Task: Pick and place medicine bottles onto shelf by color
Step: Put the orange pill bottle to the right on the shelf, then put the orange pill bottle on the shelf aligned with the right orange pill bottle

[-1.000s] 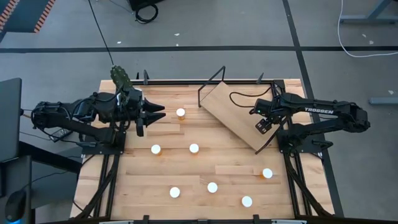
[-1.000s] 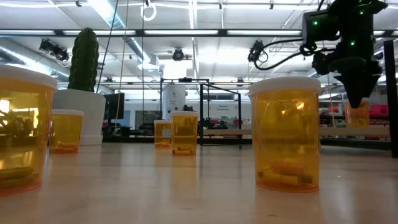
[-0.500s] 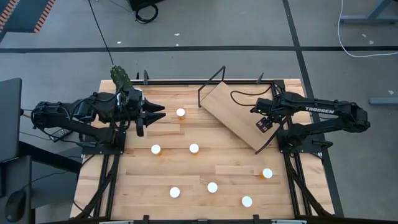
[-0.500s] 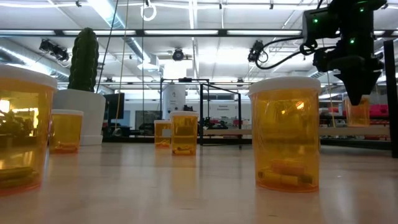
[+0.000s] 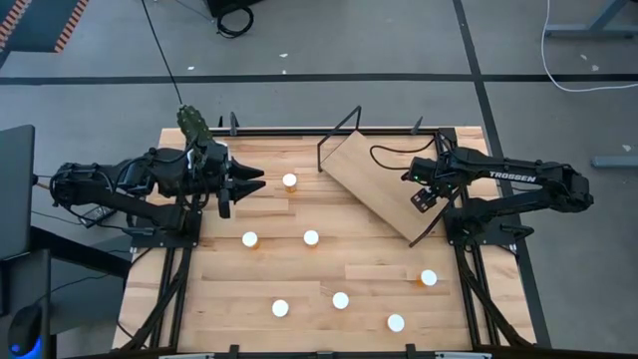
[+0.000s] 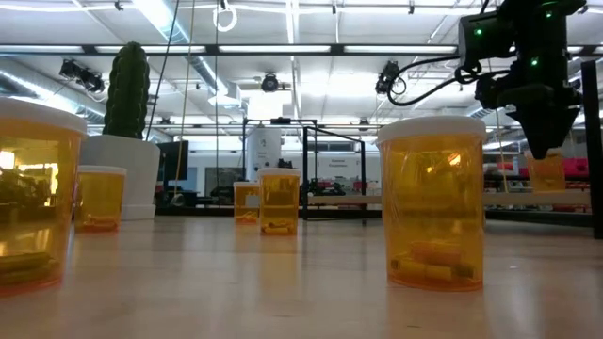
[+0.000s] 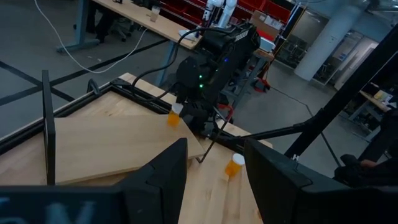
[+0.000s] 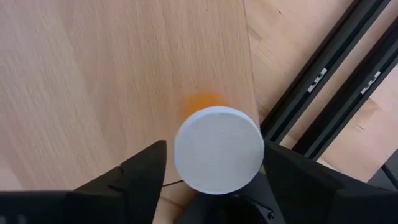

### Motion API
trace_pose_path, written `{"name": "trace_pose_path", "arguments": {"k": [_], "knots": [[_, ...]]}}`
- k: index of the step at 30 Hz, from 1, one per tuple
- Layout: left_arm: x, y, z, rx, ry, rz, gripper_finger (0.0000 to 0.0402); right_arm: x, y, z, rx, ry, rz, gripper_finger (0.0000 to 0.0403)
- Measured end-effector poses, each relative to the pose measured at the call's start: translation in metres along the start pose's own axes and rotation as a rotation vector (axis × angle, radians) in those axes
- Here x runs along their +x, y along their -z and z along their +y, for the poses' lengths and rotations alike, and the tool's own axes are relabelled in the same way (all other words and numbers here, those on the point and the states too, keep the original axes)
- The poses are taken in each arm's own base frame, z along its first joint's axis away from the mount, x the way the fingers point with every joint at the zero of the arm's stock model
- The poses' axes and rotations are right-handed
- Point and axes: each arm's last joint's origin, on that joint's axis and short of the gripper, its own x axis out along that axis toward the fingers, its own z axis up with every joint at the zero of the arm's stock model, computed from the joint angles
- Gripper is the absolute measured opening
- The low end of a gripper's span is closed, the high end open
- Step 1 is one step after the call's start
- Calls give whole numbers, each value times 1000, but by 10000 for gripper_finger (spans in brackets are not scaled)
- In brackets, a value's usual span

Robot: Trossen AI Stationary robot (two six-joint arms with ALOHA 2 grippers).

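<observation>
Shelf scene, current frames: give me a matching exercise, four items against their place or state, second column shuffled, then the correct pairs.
Items:
1. right gripper
2. left gripper
3. cactus
4. shelf

Places or states:
A. tilted board on a black wire frame, at the table's far right part
B. in a white pot at the table's far left corner
C. open, above the table's far left part, holding nothing
D. over the shelf's right end, fingers either side of a white-capped bottle

Pairs: 1-D, 2-C, 3-B, 4-A
</observation>
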Motion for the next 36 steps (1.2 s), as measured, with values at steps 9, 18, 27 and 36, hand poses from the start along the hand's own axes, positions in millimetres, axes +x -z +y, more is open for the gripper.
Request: {"name": "trace_pose_path", "arguments": {"k": [9, 18, 27, 36], "knots": [[0, 0, 0, 2, 0, 0, 167, -7, 0, -1, 2, -5, 13, 333], [0, 0, 0, 4, 0, 0, 167, -50, -11, -2, 37, -74, -108, 338], [0, 0, 0, 5, 0, 0, 167, -90, -24, 18, 35, -273, -277, 338], [0, 0, 0, 4, 0, 0, 167, -113, -49, 98, -126, -405, -340, 338]]}}
